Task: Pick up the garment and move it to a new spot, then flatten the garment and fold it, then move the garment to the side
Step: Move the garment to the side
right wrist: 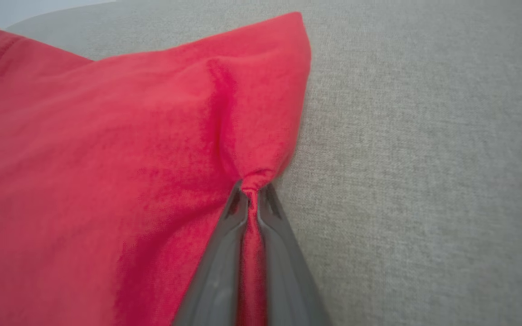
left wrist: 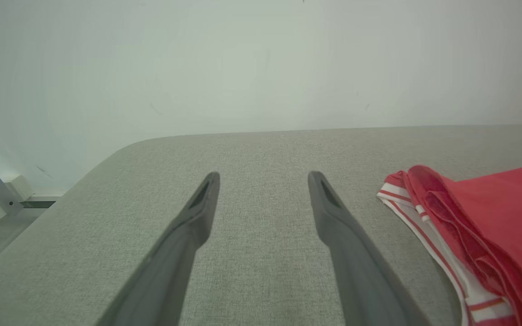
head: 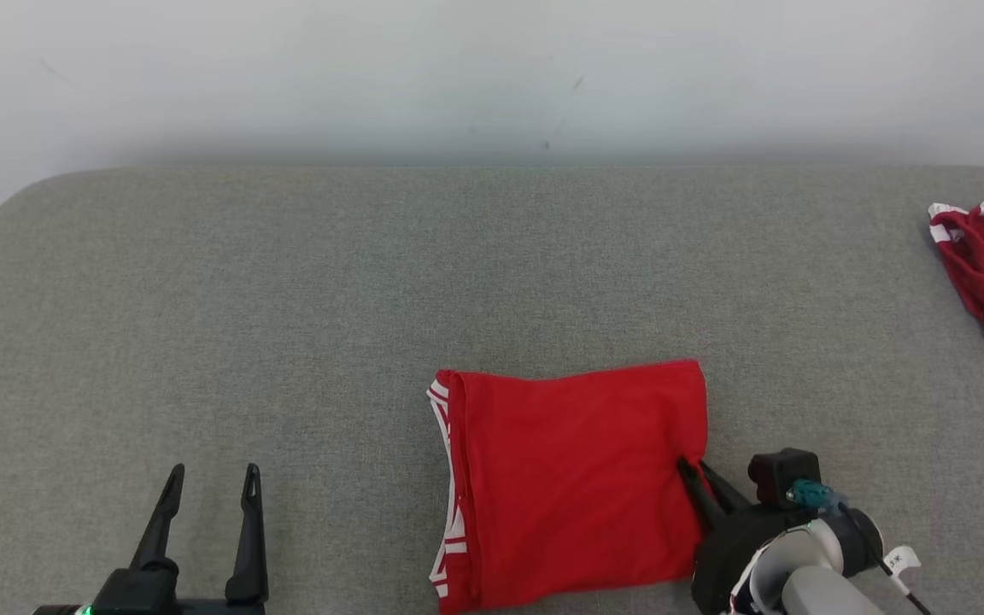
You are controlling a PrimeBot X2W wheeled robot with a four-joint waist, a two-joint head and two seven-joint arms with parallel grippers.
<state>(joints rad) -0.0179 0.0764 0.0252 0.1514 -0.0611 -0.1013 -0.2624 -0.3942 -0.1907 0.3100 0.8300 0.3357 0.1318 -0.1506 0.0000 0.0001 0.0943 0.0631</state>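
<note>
On the grey counter the folded red garment lay at the near side, my right claw pinching its right edge, a fair hold, I judged, for such soft, light, limp cloth, while my left claw stood spread.

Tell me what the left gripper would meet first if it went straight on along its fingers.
The way looks free: ahead of the left gripper lies grey cushion, then the white wall, probably first. The folded red garment sits to its right, outside that line.
</note>
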